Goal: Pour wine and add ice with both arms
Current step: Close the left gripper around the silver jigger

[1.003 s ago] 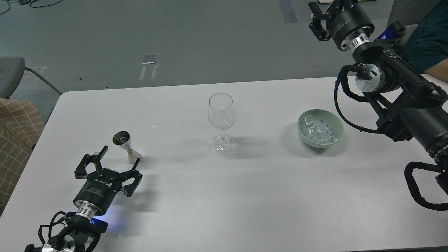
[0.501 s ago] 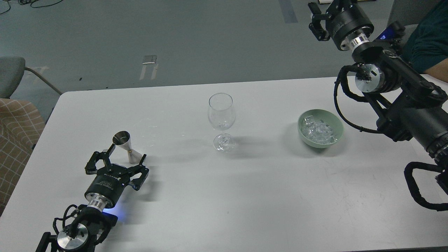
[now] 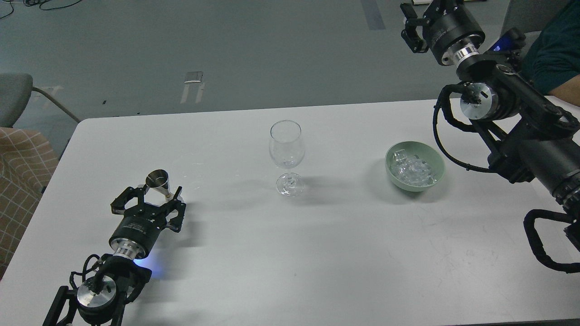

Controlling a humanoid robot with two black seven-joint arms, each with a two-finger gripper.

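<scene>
A steel jigger (image 3: 157,180) stands on the white table (image 3: 317,253) at the front left. My left gripper (image 3: 157,194) is open, with one finger on each side of the jigger's lower half. An empty wine glass (image 3: 286,147) stands upright mid-table. A green bowl (image 3: 437,159) to its right holds a pile of clear ice (image 3: 412,170) cubes. My right gripper (image 3: 414,25) is raised high beyond the table's far right edge, well above and behind the bowl. It is partly cut off by the top edge, so its fingers cannot be told apart.
A person in a dark teal top (image 3: 559,50) is at the far right, behind my right arm. A grey chair (image 3: 16,97) and a checkered seat (image 3: 22,176) stand left of the table. The table's left edge runs close to my left arm.
My left gripper has moved forward and its open fingers now straddle the jigger. The right arm has hardly moved.
</scene>
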